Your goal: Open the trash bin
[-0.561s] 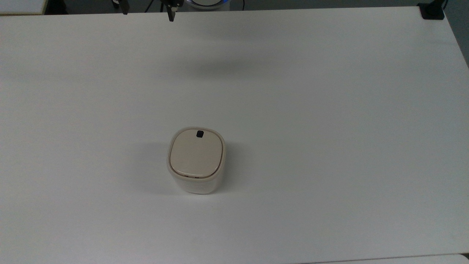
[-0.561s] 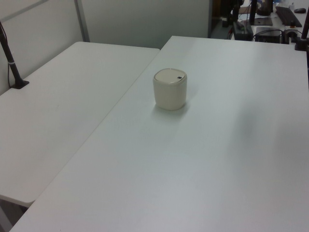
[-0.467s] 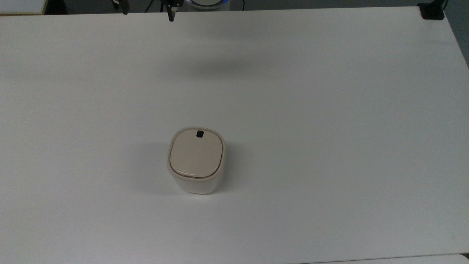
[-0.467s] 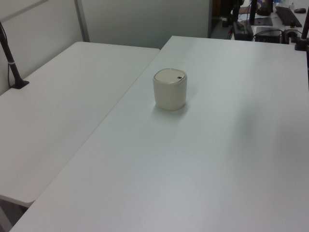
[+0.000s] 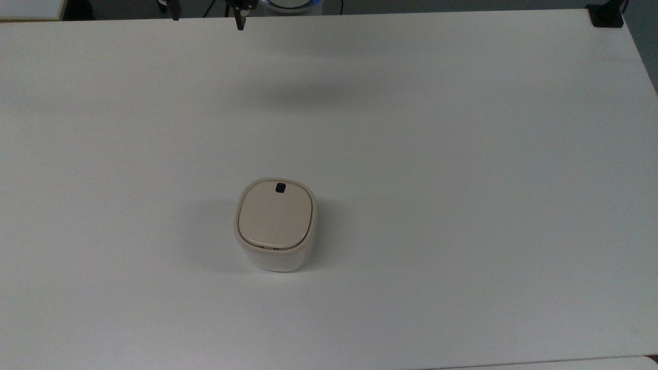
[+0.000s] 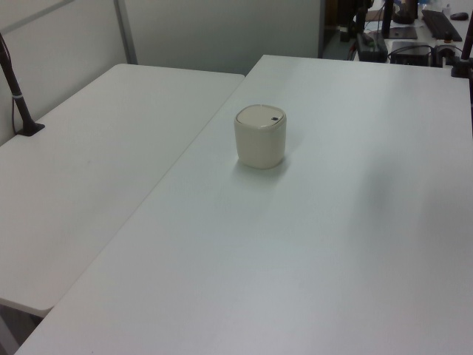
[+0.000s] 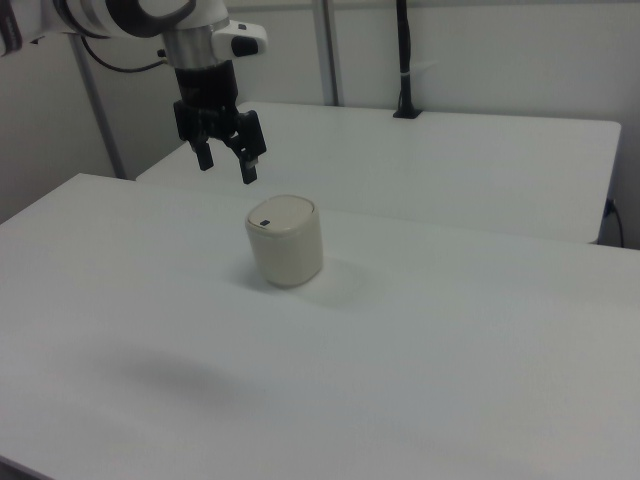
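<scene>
Now the trash bin [image 5: 276,224] stands upright on the white table [image 5: 462,180], a little to the top view's left of the middle and nearer the top view's bottom edge. Its body is cream-white and its beige lid [image 5: 275,215] lies flat and shut. A small black latch [image 5: 280,188] sits on the lid's far edge in the top view, the edge that faces the arm. In the left view the bin [image 6: 260,137] stands alone near the far part of the table, and a second white table [image 6: 89,170] lies to the left view's left. In the right view the gripper [image 7: 227,160] hangs in the air, up and to the right view's left of the bin [image 7: 285,241], and it does not touch the bin. Its two black fingers [image 7: 249,166] point down and are spread apart with nothing between them. In the top view two dark finger tips [image 5: 239,20] poke in at the far edge, well apart from the bin. Compared with the pictures from half a second ago, nothing looks different: the bin is in the same place, the lid is shut as before, and the finger tips at the far edge are in the same spot.
</scene>
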